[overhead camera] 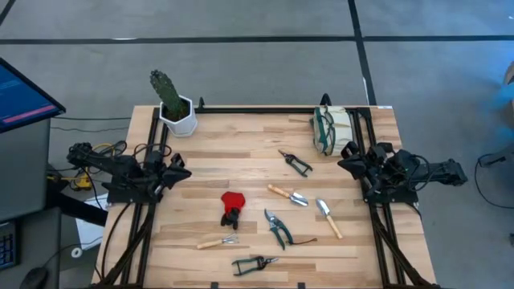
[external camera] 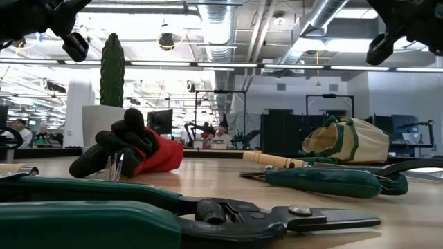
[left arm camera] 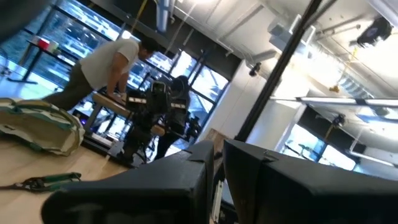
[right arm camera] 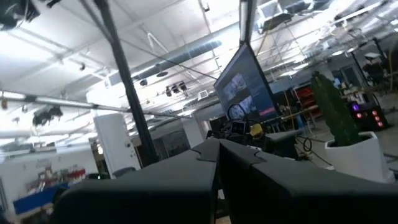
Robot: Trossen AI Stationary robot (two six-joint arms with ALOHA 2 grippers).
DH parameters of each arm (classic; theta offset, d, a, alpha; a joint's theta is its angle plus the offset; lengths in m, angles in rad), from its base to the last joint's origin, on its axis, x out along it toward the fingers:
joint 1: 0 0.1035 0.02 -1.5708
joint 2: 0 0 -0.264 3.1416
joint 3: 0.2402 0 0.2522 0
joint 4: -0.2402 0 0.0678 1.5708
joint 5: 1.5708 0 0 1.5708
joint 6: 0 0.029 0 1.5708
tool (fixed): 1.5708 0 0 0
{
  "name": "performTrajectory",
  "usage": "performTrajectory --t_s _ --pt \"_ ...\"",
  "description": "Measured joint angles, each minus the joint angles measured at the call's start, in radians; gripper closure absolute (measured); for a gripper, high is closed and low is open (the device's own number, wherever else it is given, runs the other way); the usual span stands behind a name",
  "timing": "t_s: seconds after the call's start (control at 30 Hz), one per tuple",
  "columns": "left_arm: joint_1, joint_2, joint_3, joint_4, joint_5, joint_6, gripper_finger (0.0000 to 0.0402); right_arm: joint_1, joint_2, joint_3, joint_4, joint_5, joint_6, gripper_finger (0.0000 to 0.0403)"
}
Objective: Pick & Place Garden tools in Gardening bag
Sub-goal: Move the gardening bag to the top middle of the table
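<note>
Nearest tool to right gripper (overhead camera: 347, 166): small pruning shears, diagonal, inboard of it. Left gripper (overhead camera: 181, 170) parked at table's left edge. Both look clenched.

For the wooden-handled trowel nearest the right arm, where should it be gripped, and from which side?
Grip the trowel on its straight wooden handle, coming from straight above with the fingers across the shaft. It lies flat, apart from other tools; the metal blade is broad and thin. The right end effector is closest.

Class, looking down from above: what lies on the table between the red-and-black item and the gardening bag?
In the high view, green-handled shears lie between the red-and-black item and the gardening bag.
</note>
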Motion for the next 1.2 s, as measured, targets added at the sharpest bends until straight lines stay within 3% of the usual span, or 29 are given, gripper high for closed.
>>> performTrajectory --t_s 0.33,0.5,0.93,1.2 --pt "0.000 0.033 0.054 0.025 -0.072 0.056 0.0376 0.000 0.003 0.027 -0.014 0.002 0.004 0.0402" --pt "0.000 0.143 0.112 0.026 -0.124 0.115 0.0376 0.000 0.016 0.041 -0.035 0.012 0.001 0.0402" --pt "0.000 0.462 0.323 0.025 -0.214 0.226 0.0376 0.000 0.089 0.048 -0.042 0.162 0.049 0.0402" --pt "0.000 0.514 0.391 0.024 -0.275 0.315 0.0376 0.000 0.177 0.237 -0.273 0.217 0.024 0.0402"
